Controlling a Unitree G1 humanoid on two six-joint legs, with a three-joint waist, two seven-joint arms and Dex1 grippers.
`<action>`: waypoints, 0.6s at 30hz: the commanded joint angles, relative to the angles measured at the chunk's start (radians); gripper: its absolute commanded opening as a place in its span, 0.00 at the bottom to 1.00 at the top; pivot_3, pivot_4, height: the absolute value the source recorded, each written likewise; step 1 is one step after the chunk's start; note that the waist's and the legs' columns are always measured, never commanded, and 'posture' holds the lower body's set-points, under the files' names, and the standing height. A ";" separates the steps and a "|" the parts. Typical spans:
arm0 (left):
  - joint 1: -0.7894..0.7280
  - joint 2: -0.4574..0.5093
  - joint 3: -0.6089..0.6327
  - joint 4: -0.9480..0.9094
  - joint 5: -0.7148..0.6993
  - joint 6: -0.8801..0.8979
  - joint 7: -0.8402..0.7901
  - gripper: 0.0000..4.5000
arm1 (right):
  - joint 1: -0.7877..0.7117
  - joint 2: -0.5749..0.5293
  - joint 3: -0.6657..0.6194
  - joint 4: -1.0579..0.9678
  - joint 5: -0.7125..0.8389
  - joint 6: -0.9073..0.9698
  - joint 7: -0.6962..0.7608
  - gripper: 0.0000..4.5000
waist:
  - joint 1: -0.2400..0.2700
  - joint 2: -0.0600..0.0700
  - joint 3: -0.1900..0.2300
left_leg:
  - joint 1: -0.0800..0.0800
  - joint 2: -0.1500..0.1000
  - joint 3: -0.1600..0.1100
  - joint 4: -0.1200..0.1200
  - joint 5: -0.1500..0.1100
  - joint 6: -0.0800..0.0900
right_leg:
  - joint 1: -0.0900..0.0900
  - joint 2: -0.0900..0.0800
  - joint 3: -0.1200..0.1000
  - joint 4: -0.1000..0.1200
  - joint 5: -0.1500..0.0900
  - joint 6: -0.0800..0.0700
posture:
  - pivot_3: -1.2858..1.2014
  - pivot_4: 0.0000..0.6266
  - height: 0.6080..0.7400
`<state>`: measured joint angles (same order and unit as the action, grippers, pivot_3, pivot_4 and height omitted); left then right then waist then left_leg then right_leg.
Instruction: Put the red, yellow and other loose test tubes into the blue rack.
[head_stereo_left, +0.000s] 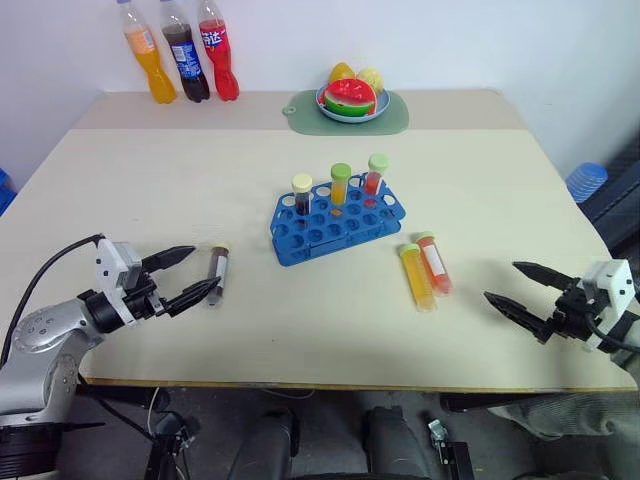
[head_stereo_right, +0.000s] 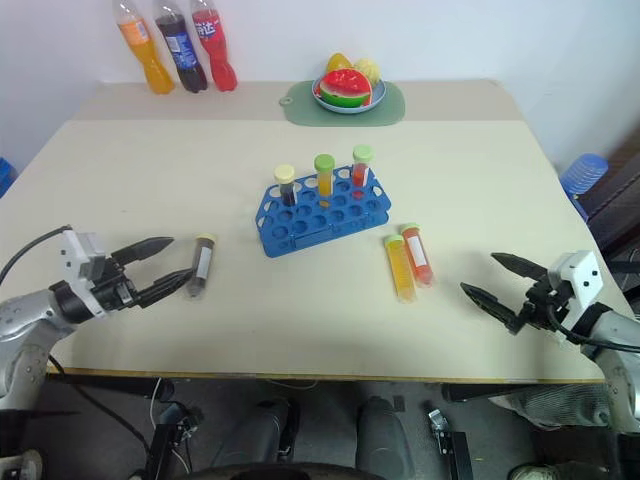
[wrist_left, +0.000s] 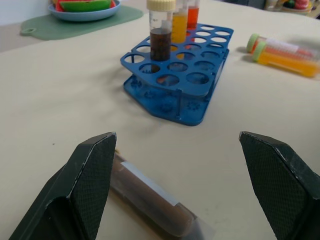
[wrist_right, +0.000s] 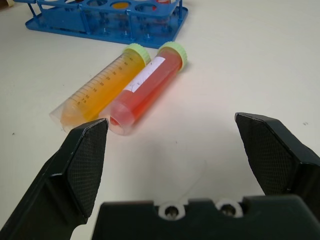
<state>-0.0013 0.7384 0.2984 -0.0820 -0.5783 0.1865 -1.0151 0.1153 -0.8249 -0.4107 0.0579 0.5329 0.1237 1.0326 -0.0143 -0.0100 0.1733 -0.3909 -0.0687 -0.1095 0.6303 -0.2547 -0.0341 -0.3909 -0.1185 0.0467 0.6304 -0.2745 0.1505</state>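
The blue rack (head_stereo_left: 337, 220) stands mid-table with three capped tubes upright in its back row. A dark brown loose tube (head_stereo_left: 217, 272) lies to the rack's left, and my left gripper (head_stereo_left: 200, 270) is open above and just short of it. Right of the rack, a yellow tube (head_stereo_left: 416, 276) and a red tube (head_stereo_left: 434, 263) lie side by side, touching. My right gripper (head_stereo_left: 503, 281) is open, pointing at them from a short distance, with nothing between its fingers. The right wrist view shows the yellow tube (wrist_right: 102, 90) and the red tube (wrist_right: 145, 90) just ahead.
Three soda bottles (head_stereo_left: 180, 50) stand at the back left corner. A plate of fruit (head_stereo_left: 350, 100) sits on a green mat (head_stereo_left: 392, 118) at the back middle. A blue stool (head_stereo_left: 586, 180) is off the table's right side.
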 joint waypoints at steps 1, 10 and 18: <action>-0.006 0.017 0.025 -0.025 -0.004 0.005 -0.008 0.90 | -0.003 -0.014 -0.041 -0.037 0.013 0.003 0.007 1.00 | 0.000 0.000 0.000 | 0.000 0.000 0.000 0.000 0.000 0.000 | 0.000 0.000 0.000 0.000 0.000 0.000 | 0.52 0.24 1.00; -0.041 0.010 0.021 -0.044 -0.031 0.030 -0.030 0.90 | -0.025 -0.005 -0.049 -0.061 0.022 0.018 -0.007 1.00 | 0.001 0.000 0.000 | 0.000 0.000 0.000 0.000 0.000 0.000 | 0.000 0.000 0.000 0.000 0.000 0.000 | 0.52 0.24 1.00; -0.094 -0.023 -0.049 -0.102 -0.025 0.048 -0.030 0.90 | -0.137 -0.056 0.006 -0.287 -0.010 0.432 -0.319 1.00 | 0.001 0.000 0.000 | -0.001 0.002 0.000 0.000 0.000 0.000 | -0.001 0.000 0.000 0.000 0.000 0.000 | 0.52 0.24 1.00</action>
<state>-0.0834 0.7206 0.2576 -0.1512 -0.5997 0.2351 -1.0419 0.0176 -0.8581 -0.3996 -0.1670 0.4789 0.4674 0.7406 -0.0137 -0.0095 0.1734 -0.3917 -0.0663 -0.1094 0.6305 -0.2547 -0.0342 -0.3921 -0.1188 0.0468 0.6304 -0.2745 0.1504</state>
